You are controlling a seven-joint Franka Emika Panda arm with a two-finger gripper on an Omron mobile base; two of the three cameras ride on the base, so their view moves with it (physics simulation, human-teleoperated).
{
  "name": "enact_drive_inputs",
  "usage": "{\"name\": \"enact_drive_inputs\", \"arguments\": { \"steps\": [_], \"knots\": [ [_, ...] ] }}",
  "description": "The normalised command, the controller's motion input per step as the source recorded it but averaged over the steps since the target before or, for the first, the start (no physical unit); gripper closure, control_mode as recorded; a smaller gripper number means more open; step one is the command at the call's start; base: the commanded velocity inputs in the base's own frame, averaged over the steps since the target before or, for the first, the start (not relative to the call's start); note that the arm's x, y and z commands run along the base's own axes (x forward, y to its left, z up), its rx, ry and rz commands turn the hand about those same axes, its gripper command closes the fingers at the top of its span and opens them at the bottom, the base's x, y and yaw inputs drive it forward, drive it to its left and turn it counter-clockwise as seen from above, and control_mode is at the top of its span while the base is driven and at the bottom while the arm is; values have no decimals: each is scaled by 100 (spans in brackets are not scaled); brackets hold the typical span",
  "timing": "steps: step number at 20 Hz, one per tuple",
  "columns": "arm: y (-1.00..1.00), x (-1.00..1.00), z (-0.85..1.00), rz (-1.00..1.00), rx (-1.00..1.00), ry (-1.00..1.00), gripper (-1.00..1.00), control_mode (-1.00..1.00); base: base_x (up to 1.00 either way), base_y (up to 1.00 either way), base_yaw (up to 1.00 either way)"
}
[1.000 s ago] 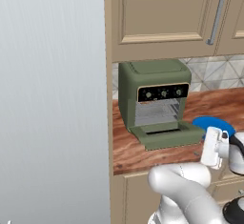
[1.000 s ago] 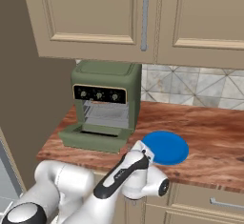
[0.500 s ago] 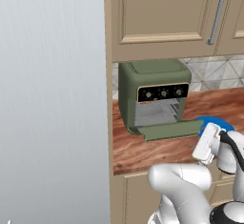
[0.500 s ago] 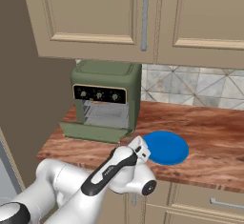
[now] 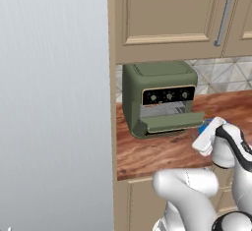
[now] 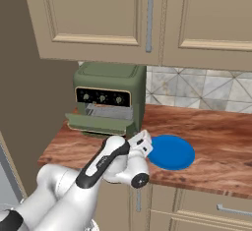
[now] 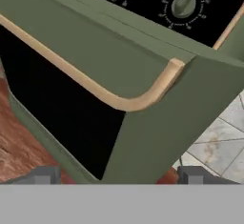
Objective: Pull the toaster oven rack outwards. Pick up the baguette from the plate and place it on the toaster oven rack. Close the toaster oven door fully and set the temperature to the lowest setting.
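The olive-green toaster oven [image 5: 158, 88] [image 6: 111, 80] stands on the wooden counter. Its toaster oven door [image 5: 170, 121] [image 6: 99, 123] hangs partly raised, between flat and shut. Behind the door a strip of the grey toaster oven rack [image 6: 111, 110] shows in the cavity. My gripper [image 5: 206, 135] [image 6: 140, 140] is open, just in front of and below the door's right end. In the hand view the door [image 7: 119, 61], its dark glass and its cream handle [image 7: 97, 88] sit right above my open gripper [image 7: 116, 175]. The knobs [image 7: 183, 3] show at the top. The blue plate [image 6: 170, 152] [image 5: 206, 124] lies bare. The baguette is hidden.
Beige wall cabinets [image 6: 118, 18] hang low over the oven. A tall grey panel [image 5: 54, 102] stands against the counter's left end. Tiled backsplash [image 6: 197, 90] runs behind. Bare counter [image 6: 216, 141] stretches to the right of the plate.
The oven door has swung up from lying flat to partly raised, and my gripper has risen with it, close under its right end.
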Motion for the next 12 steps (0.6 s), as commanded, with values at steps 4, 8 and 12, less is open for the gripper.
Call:
{"name": "enact_drive_inputs", "arguments": {
  "steps": [4, 8, 12],
  "knots": [
    [100, 54, 17, -28, 3, 0, -100, -100, 0, 0, 0],
    [100, 63, 9, -31, 2, 0, -100, -100, 0, 0, 0],
    [100, 70, 3, -34, 3, 0, -100, -100, 0, 0, 0]
  ]
}}
